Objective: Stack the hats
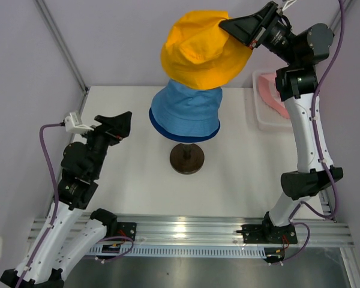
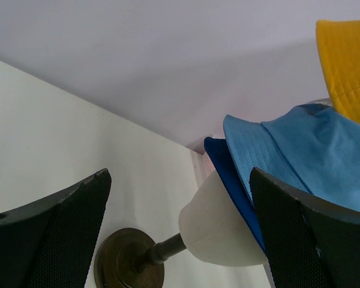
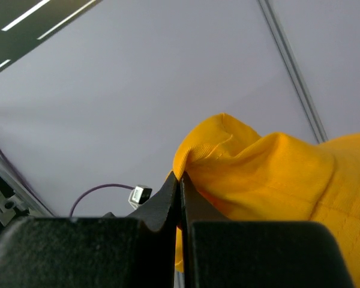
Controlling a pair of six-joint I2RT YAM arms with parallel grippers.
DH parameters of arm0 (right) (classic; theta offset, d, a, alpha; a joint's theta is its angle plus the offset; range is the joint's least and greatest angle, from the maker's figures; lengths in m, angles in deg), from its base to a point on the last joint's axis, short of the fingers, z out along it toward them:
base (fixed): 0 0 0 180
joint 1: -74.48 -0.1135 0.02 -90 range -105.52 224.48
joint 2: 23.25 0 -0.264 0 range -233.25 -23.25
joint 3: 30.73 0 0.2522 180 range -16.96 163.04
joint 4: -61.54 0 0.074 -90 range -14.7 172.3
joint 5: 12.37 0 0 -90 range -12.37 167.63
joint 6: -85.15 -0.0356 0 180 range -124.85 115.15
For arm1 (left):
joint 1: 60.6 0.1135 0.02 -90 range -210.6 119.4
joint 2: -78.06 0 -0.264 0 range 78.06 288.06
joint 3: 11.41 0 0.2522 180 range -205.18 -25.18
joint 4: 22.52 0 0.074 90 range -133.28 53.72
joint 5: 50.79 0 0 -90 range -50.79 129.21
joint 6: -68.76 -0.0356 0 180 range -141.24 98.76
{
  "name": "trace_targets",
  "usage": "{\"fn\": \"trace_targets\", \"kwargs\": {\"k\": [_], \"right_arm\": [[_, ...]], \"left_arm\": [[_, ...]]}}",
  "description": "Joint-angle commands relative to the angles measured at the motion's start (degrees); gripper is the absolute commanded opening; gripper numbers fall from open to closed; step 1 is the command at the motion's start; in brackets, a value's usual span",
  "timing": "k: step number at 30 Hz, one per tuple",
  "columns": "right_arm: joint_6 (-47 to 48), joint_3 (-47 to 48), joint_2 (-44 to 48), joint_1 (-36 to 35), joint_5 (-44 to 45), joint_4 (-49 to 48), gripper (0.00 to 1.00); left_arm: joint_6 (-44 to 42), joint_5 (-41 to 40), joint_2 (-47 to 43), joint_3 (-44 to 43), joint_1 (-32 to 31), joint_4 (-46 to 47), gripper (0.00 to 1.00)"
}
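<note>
A light blue hat (image 1: 187, 108) sits over a dark blue hat (image 1: 168, 130) on the cream mannequin head, whose dark round base (image 1: 187, 158) stands mid-table. My right gripper (image 1: 225, 26) is shut on the brim of the yellow-orange hat (image 1: 201, 51) and holds it in the air just above the light blue hat. The right wrist view shows the jaws pinching the yellow fabric (image 3: 270, 174). My left gripper (image 1: 117, 123) is open and empty, left of the stand. The left wrist view shows the head (image 2: 219, 231), both blue hats (image 2: 306, 156) and the yellow hat (image 2: 348, 66). A pink hat (image 1: 271, 93) lies in the basket.
A white mesh basket (image 1: 259, 117) stands at the table's right back edge, under my right arm. Walls close the table on the left, back and right. A metal rail (image 1: 186, 231) runs along the near edge.
</note>
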Motion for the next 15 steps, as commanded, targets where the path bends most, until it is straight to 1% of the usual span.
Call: {"fn": "trace_targets", "kwargs": {"k": [1, 3, 5, 8, 9, 13, 15], "right_arm": [[-6.06, 11.39, -3.39, -0.23, -1.81, -3.88, 0.0], [-8.34, 17.53, -5.42, -0.32, -1.02, -4.13, 0.0], [-11.68, 19.41, -6.92, -0.32, -0.05, -5.45, 0.0], [-11.17, 19.59, -6.31, -0.41, 1.62, -3.44, 0.0], [-11.07, 19.24, -5.96, -0.49, 1.45, -3.08, 0.0], [-12.92, 12.58, -2.71, -1.19, -0.05, -6.33, 0.0], [-10.56, 7.83, -0.25, -2.42, -0.23, -6.16, 0.0]], "left_arm": [[-0.34, 1.28, 1.77, -1.73, 0.49, 4.31, 0.99], [0.01, 1.89, 2.48, -1.91, 0.58, 5.01, 0.99], [0.18, 1.98, 2.83, -1.9, 0.67, 7.28, 0.99], [-0.25, 1.98, 3.36, -2.69, 0.75, 7.83, 0.99], [-0.43, 2.16, 3.8, -3.22, 0.67, 8.17, 1.0], [-0.7, 2.86, 5.03, -4.63, 1.02, 8.7, 0.99], [-0.7, 3.3, 5.47, -4.89, 0.93, 8.88, 0.99]]}}
